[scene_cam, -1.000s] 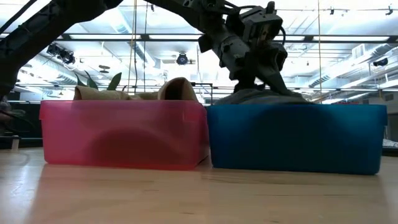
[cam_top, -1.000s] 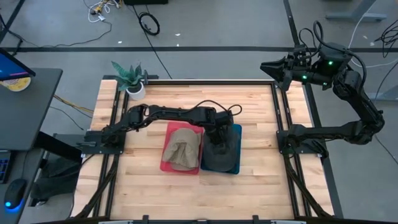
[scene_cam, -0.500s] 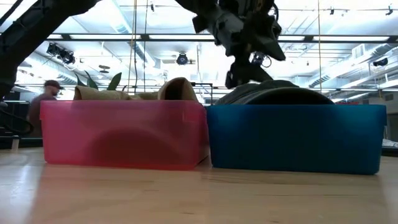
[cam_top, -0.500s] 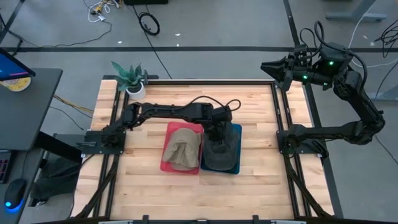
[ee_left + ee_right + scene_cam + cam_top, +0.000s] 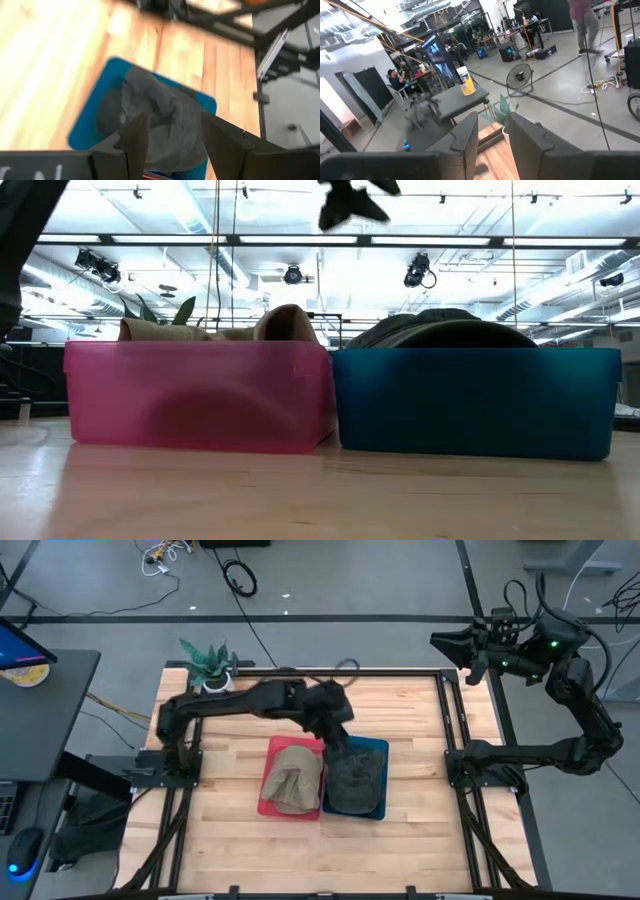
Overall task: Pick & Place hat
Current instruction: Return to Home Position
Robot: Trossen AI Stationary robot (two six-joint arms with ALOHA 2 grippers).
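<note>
Two bins sit touching in the middle of the bench. The red bin on the left holds brown caps. The blue bin on the right holds the black cap. The left pincer hangs above the blue bin, partly open and empty. The right pincer waits past the far right corner, slightly apart.

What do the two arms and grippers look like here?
The left arm and right arm are black jointed links with black cables looped alongside. The right wrist carries green lights. The left gripper and right gripper each have two dark, wedge-shaped fingers.
</note>
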